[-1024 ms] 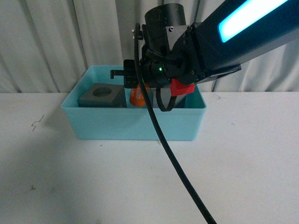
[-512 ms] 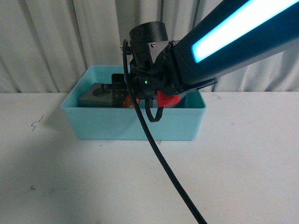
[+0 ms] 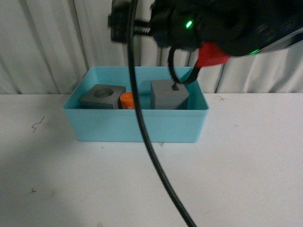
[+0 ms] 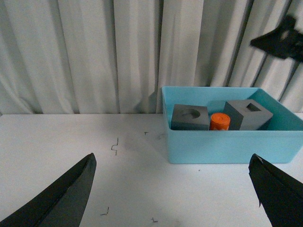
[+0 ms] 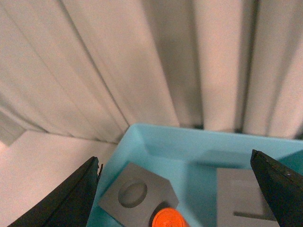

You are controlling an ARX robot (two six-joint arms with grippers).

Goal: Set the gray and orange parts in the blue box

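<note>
My right claw (image 5: pixel 175 198) hangs spread wide and empty above the blue box (image 3: pixel 137 125). Below it, inside the box, sit the gray cube with the round recess (image 5: pixel 135 195), the orange cylinder (image 5: pixel 169 219) and the gray cube with the rectangular recess (image 5: pixel 246 201) (side by side). My left claw (image 4: pixel 173 198), equally wide, hovers over the white bench (image 4: pixel 94 161), well short of the box.

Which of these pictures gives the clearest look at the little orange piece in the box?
The left wrist view: the orange cylinder stands unblocked between the two gray cubes. The front view shows only its top above the box wall, and the right wrist view cuts it off at the picture's edge.
</note>
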